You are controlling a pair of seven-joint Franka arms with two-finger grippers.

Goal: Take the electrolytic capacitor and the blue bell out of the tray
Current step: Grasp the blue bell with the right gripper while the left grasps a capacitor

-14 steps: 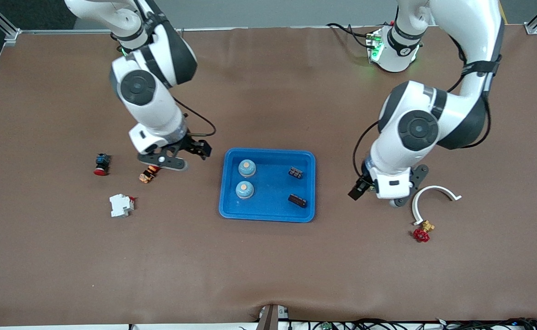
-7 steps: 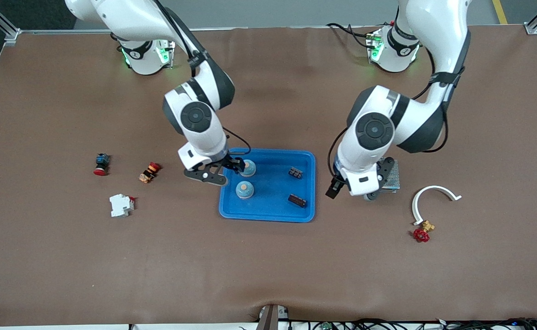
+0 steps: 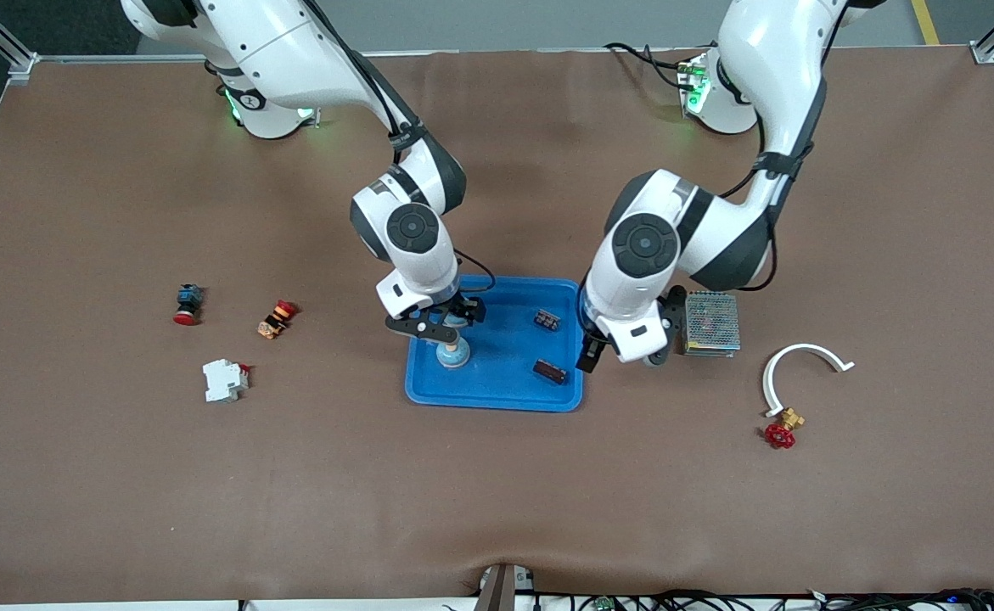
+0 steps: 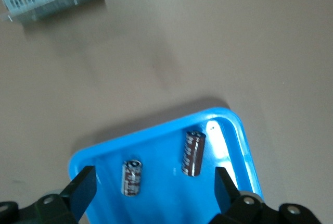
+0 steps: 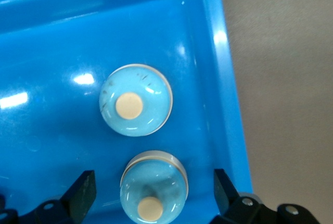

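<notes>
Tray (image 3: 497, 399) holding two bells (image 5: 136, 107) and two capacitors (image 4: 193, 152). I am hovering right gripper (image 5: 151, 193) over bells, fingers spread wide, gripping nothing. I am hovering left gripper (image 4: 153, 195) over tray's capacitor end, fingers spread wide, empty.

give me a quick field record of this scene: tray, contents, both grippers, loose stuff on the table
tray: blue tray, mid-table
bells: two blue bells, at the right arm's end of the tray
capacitors: two dark capacitors, at the left arm's end of the tray
right gripper: open, over the bells
left gripper: open, over the tray's edge beside the capacitors
beside tray: metal mesh box
left arm's end: white curved clip, red valve
right arm's end: two red push buttons, white circuit breaker
</notes>
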